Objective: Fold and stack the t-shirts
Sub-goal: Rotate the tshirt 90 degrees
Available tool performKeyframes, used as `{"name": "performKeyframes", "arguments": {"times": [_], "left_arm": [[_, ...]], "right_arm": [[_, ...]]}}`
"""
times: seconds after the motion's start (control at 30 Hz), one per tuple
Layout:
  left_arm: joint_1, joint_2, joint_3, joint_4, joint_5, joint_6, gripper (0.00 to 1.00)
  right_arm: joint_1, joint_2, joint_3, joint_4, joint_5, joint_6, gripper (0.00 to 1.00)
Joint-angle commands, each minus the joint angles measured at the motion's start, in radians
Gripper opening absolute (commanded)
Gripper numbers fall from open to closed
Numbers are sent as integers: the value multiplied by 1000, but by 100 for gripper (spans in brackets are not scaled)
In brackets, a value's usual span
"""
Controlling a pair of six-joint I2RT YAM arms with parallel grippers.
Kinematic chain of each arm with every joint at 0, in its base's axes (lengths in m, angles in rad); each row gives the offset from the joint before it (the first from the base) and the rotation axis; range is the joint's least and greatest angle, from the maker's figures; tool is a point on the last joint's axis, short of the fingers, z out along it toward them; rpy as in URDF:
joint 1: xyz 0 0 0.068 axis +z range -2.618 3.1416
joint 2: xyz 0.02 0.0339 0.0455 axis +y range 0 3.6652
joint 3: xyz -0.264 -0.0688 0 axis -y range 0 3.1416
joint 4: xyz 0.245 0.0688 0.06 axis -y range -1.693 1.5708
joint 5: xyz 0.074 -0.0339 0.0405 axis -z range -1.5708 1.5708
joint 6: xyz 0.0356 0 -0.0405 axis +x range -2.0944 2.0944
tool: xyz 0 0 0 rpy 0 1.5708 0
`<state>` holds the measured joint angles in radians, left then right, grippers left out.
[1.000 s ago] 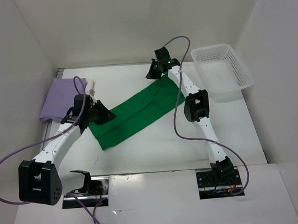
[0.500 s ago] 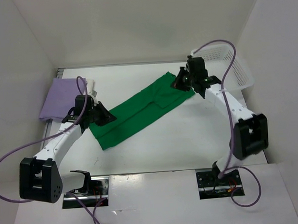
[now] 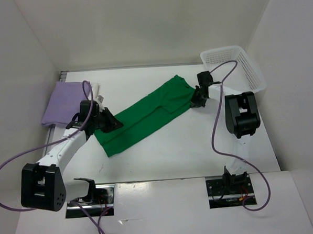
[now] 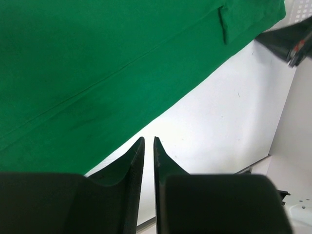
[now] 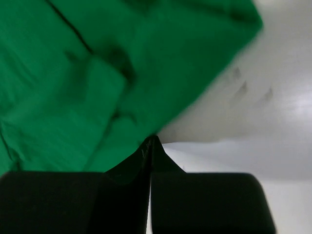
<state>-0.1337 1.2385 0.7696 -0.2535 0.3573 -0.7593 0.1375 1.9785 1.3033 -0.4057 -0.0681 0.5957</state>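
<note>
The bright green t-shirt point(image 3: 146, 115) lies flat as a long diagonal strip across the table. My left gripper point(image 3: 112, 123) hovers low at its near left end. In the left wrist view the jaws point(image 4: 147, 141) stand a narrow slit apart over bare table, just off the green hem point(image 4: 97, 73), with nothing between them. My right gripper point(image 3: 195, 103) is at the shirt's far right end. Its jaws point(image 5: 152, 139) are shut, tips right at the green edge point(image 5: 97, 73); any cloth pinched there is hidden. The lavender t-shirt point(image 3: 66, 103) lies folded at the left, with a bit of white cloth point(image 3: 98, 92) beside it.
A white lattice basket point(image 3: 203, 56) stands at the back right corner, just behind the right arm's elbow point(image 3: 242, 112). White walls close in the table on the left, back and right. Purple cables loop from both arms.
The right arm swung from the shirt's far edge to its right end, folding its elbow back, and its jaws stayed shut. The left jaws narrowed; the left arm barely moved.
</note>
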Motion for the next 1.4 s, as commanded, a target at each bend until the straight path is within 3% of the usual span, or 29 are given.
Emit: {"name": "performKeyframes", "arguments": {"times": [0.0,0.07,0.17,0.23,0.27,0.3,0.4,0.43,0.57,0.63,0.77,0.83,1.03,1.27,1.33,1.37], "left_arm": [[-1,-42,-20,37,26,15,19],[-1,-42,-20,59,37,5,21],[-1,-42,-20,59,65,5,22],[-10,-42,-10,59,77,5,25],[-10,-42,-10,48,86,5,25],[-10,-54,-10,48,97,5,27],[-10,-97,-42,48,97,-14,30],[-10,-97,-53,59,97,-14,30],[-10,-111,-73,59,97,-14,35],[-10,-102,-44,39,85,17,37],[2,-93,-3,-33,60,78,43],[20,-93,-3,-47,51,90,45],[31,-80,-32,-59,71,100,49],[31,-91,-52,-59,80,100,49],[11,-100,-52,-59,80,100,49],[-3,-100,-52,-69,54,100,49]], "right_arm": [[7,110,158,1,30,-10,0],[16,215,265,-28,1,-10,0],[52,380,580,-131,-54,0,0],[62,457,787,-168,-137,0,5],[74,468,894,-223,-156,-13,13],[88,468,919,-244,-144,-31,17],[109,320,794,-217,-96,-56,34],[109,192,627,-185,-96,-56,38],[152,-95,231,-10,-137,2,47],[243,-168,49,56,-201,58,54],[465,-247,-165,221,-272,223,62],[554,-231,-221,313,-262,312,62],[599,-97,-193,398,-274,384,61],[608,75,-102,378,-200,426,39],[596,101,-82,366,-200,426,27],[581,102,-70,337,-184,414,14]]}}
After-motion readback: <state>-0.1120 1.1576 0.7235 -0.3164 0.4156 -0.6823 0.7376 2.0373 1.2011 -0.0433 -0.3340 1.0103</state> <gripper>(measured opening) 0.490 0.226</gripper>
